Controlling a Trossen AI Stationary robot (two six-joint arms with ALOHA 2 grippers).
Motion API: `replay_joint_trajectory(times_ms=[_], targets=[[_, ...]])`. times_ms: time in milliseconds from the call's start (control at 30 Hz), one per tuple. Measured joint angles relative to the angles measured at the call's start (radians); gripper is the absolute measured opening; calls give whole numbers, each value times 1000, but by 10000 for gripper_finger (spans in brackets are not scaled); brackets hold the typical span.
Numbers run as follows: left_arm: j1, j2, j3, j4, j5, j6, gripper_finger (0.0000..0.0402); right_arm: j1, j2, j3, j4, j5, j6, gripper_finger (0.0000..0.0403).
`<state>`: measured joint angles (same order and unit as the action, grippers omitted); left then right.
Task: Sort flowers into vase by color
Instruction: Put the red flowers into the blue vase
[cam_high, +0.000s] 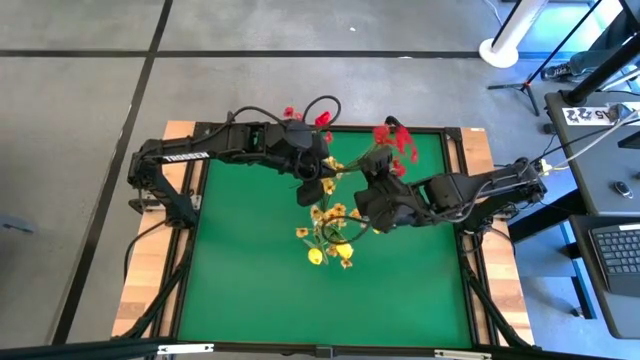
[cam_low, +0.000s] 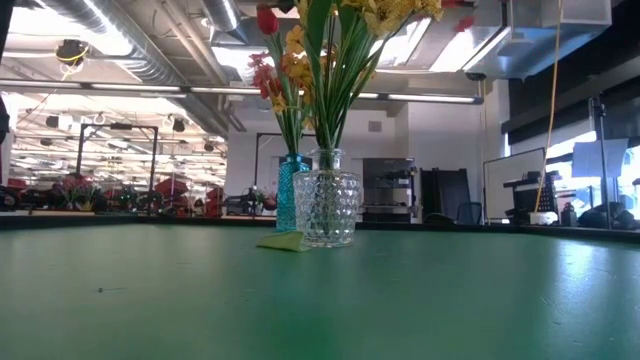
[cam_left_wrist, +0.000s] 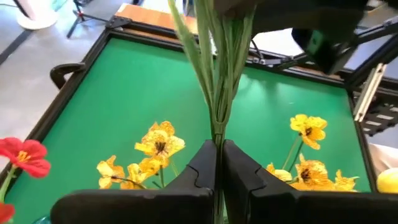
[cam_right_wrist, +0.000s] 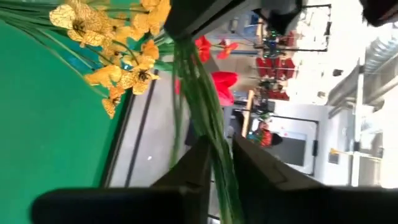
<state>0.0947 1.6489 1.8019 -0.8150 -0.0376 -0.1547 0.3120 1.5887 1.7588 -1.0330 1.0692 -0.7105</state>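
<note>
Both grippers are at one bundle of green stems (cam_left_wrist: 217, 81) above the green surface (cam_high: 250, 250): left gripper (cam_left_wrist: 219, 165) fingers pinching it, right gripper (cam_right_wrist: 214, 165) fingers opening around it.

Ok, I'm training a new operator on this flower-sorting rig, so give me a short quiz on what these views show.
1. True or false: in the low view, the clear knobbly glass vase stands right of the slim blue glass vase.
2. The left pincer clamps: A) thin green stems B) a red bloom C) nothing.
3. Fill in: most small artificial blooms in the left wrist view are ___.
Key: 1 true; 2 A; 3 yellow.
</note>
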Motion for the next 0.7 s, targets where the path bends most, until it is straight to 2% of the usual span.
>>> replay_joint_trajectory(times_ms=[167, 433, 533, 700], targets=[[1, 1, 0, -25, -19, -18, 2, 41, -17, 3, -3, 32, 31, 136], [1, -29, -2, -14, -92, -22, 1, 140, -88, 2, -7, 54, 190, 259], [-9, -74, -2, 12, -145, -22, 1, 185, -142, 2, -7, 52, 262, 278], [-46, -171, -2, 54, -220, -21, 0, 263, -244, 2, -6, 37, 371, 278]])
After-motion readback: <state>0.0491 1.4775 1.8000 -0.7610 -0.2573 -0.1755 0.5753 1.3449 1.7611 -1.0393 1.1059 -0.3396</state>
